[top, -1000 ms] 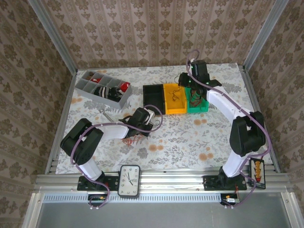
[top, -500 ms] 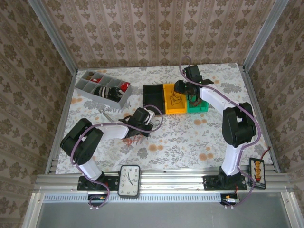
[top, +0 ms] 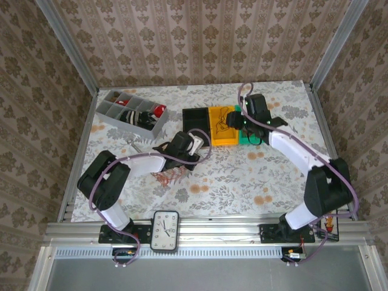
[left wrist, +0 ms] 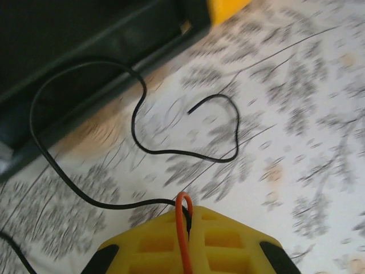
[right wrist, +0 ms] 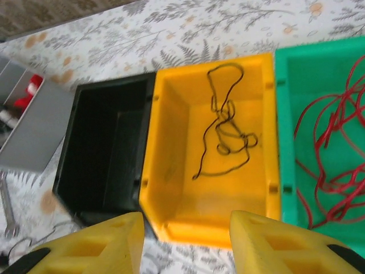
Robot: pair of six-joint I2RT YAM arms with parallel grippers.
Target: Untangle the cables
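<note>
Near the middle of the floral surface (top: 242, 176), just in front of the black bin (top: 196, 124), the left arm's fingers (left wrist: 154, 248) are pressed together on an orange cable (left wrist: 182, 228), which runs up the seam between them and arches over at their tips. A thin black cable (left wrist: 133, 121) enters the same seam and snakes away across the cloth in loose curves; one stretch passes along the front of the black bin and its free end curls back on itself. In the overhead view a reddish tangle (top: 167, 177) lies on the cloth just beside that arm. The right arm's fingers (right wrist: 274, 242) are spread apart with nothing between them, hanging above the near rim of the yellow bin (right wrist: 171, 171). Inside that bin lies a dark cable (right wrist: 225, 128), knotted in small loops. The green bin (right wrist: 285, 114), touching the yellow one, holds a red cable (right wrist: 322, 142) in wide coils. A grey compartment tray (top: 130, 112) sits well to the left of the bins, with a wrench (right wrist: 5, 211) near it.
</note>
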